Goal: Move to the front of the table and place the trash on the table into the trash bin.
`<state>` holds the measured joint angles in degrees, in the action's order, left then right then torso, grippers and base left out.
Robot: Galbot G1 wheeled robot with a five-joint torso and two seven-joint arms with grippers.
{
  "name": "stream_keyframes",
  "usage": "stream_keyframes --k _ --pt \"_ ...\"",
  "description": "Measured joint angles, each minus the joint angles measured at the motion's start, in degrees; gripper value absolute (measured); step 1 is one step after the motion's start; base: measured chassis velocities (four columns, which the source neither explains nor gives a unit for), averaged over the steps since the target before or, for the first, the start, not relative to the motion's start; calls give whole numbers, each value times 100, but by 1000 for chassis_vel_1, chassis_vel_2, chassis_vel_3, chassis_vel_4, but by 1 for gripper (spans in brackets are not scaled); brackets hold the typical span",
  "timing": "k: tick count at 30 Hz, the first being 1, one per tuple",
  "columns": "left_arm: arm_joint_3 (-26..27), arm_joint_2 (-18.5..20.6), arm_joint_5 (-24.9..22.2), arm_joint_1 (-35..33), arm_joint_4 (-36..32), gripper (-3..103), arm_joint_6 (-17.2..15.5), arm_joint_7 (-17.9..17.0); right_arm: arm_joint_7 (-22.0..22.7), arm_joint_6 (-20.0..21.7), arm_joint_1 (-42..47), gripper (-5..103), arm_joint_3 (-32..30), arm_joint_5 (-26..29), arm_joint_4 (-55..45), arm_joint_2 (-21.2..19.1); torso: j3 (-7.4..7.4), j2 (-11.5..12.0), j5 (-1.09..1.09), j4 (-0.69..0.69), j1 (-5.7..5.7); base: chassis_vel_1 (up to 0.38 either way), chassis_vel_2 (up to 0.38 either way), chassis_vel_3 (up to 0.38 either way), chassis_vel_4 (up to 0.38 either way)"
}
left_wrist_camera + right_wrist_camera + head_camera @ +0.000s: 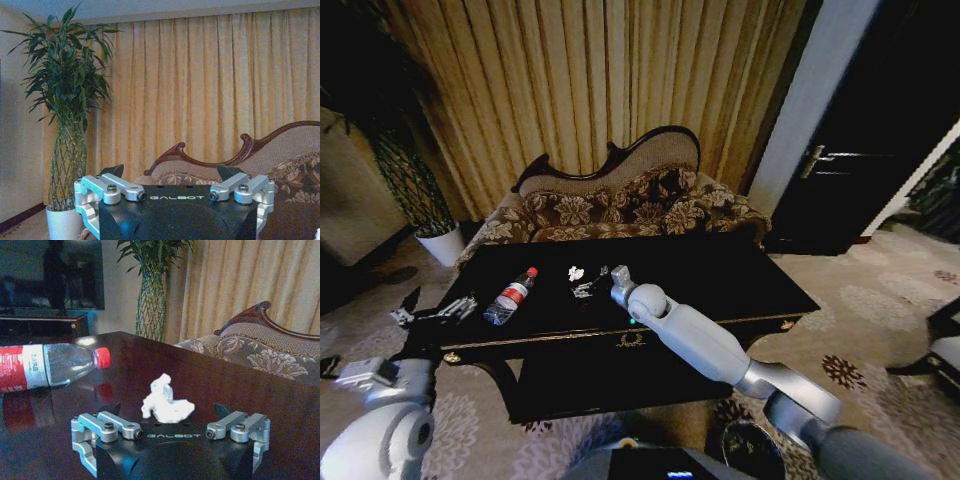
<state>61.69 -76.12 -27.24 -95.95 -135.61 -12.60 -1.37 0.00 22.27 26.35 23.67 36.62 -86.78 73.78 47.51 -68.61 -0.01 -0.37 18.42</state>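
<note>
Mid-frame on the dark glossy surface (740, 275), right gripper (167, 412), fingers apart, is just short of crumpled white scrap (165, 402); advance squarely, close gently; left gripper (170, 175) idle lower-left, fingers apart.

Bottle (47, 364): base cut off by the frame edge in the right wrist view; label print too small to read.

White scrap (165, 402): lower edge hidden behind the right pincer (167, 415) housing.

Head view: scraps (577, 272) at 12 o'clock of the right pincer (603, 282) too small to resolve individually; fingers there merge with the dark surface (740, 285).

Trash bin (752, 447): partly covered by the right arm, cropped at the lower edge.

Left pincer (170, 175): fingertips dark, partly hidden by its housing.
</note>
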Motion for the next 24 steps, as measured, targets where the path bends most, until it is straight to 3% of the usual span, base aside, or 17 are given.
stream_keyframes --k 19,24 --pt "-37 -28 5 20 19 100 7 38 0 1 -101 101 129 3 265 209 0 0 0 0 0 0 0 0 0" --pt "-15 -46 5 11 37 100 22 41 0 -6 -136 81 156 0 334 242 0 0 0 0 0 0 0 0 0"
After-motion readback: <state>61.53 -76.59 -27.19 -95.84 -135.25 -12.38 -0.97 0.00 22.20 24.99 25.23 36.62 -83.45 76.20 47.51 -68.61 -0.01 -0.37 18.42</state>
